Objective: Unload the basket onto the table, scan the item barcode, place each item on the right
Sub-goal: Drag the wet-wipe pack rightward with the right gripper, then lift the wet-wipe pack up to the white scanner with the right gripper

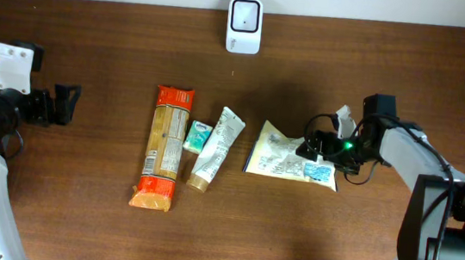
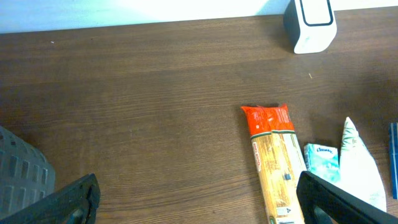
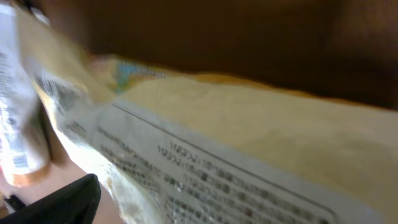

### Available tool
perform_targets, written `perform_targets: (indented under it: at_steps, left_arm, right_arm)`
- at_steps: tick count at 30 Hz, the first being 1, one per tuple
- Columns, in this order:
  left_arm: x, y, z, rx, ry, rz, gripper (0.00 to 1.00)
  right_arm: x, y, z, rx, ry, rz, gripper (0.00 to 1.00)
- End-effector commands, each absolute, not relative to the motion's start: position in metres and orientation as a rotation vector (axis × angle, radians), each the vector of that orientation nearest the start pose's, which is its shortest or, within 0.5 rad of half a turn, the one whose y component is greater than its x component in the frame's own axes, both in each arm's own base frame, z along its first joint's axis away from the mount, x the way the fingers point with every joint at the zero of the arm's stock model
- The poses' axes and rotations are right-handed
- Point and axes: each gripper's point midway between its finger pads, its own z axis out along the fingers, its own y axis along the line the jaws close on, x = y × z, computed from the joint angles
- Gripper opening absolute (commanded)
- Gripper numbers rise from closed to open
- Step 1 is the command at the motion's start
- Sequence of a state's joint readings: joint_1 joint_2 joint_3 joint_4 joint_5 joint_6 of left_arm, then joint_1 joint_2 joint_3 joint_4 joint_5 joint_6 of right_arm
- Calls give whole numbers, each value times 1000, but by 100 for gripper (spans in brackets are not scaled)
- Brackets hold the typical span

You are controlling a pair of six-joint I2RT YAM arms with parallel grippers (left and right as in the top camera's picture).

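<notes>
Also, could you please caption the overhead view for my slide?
Pasta packet, tissue pack, tube and yellow pouch lie before the scanner; right end effector at the pouch, left end effector far off.

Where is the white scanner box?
In the overhead view the white scanner stands at top centre, at the far edge of the table, apart from the tube and pasta pack below it.

site: probably a test lab — wooden table | barcode scanner
</notes>
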State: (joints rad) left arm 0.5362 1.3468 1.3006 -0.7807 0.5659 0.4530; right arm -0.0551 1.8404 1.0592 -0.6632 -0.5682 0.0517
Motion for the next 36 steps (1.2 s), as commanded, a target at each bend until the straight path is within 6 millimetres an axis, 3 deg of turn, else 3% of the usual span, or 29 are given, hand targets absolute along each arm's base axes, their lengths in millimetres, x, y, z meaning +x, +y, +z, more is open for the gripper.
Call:
perform_targets:
  at_steps: [1,2,5,7,11,15,17,23,25,29,32,36]
  left_arm:
    - [355,103,263,184,2223,-154,99]
    - [355,103,263,184,2223,-154,99]
    - [355,103,263,184,2223,-154,99]
    - [355,103,263,184,2223,-154,99]
    - [355,103,263,184,2223,-154,99]
    - [355,103,263,184,2223,-154,99]
    - [355,103,263,184,2223,-155,99]
    - [355,103,263,184,2223,-154,99]
    - [355,103,263,184,2223,-154,99]
    - [355,103,263,184,2223,-155,99]
    - [355,103,263,184,2223,-154,99]
    - [355,103,263,184,2223,-154,99]
  right_arm:
    - [312,79,-21,171,3003,837,91]
    - [310,79,-26,174,3007,838,74]
    - [308,79,-33,174,3007,838,60]
    - [308,79,-34,174,3006,839,45]
    - [309,83,-31,173,2990,888,6]
    - [324,92,-9,161,2918,1005,4]
    - [338,88,14,150,2876,1017,4]
    - [374,88,134,-84,2685,987,4]
    - [381,95,188,-174,2563,1009,4]
    - [377,107,243,-243,2437,1103,4]
    - [370,116,269,-295,2329,1259,4]
    - [366,110,287,-267,2236,1406,4]
